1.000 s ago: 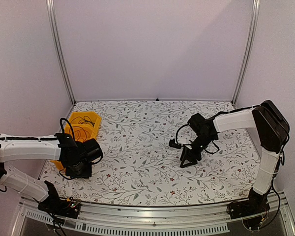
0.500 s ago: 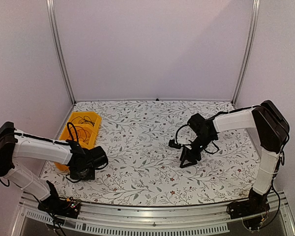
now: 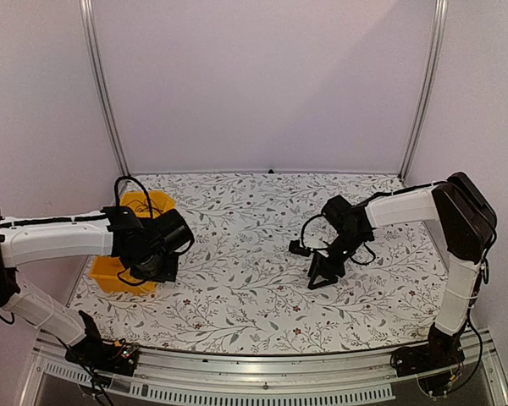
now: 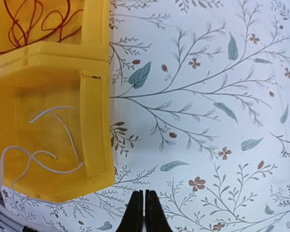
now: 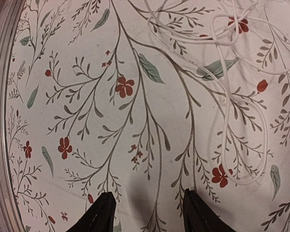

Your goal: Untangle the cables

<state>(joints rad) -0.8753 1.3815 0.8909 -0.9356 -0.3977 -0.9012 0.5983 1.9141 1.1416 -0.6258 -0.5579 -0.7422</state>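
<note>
**A:** Where do the cables lie from your right claw?

**B:** Your right claw (image 5: 150, 215) is released, fingers spread with nothing between them. It is low over the desk (image 3: 254, 313), in the right half, about midway between the near and far edges. The white cables (image 5: 230, 96) lie on the desk ahead of it and off to the right in your right wrist view, clear of both fingers.

**A:** Which way do they run?

**B:** They overlap in loops at the top of that view. One long, narrow loop stretches back toward the claw, its long axis roughly in line with the fingers. Its rounded end is nearest the finger on the right, not touching it.

**A:** And your left claw?

**B:** Your left claw (image 4: 144, 212) is clenched, tips pressed together, a white cable between them. It hangs just beside the yellow bin (image 4: 94, 121) at the desk's left edge.

**A:** What's in the bin?

**B:** A ridge crosses it. On one side sit red cables (image 4: 36, 21) in tangled loops. On the other a white wire (image 4: 53, 108) curls on the floor, and one strand seems to trail over the rim.
</note>
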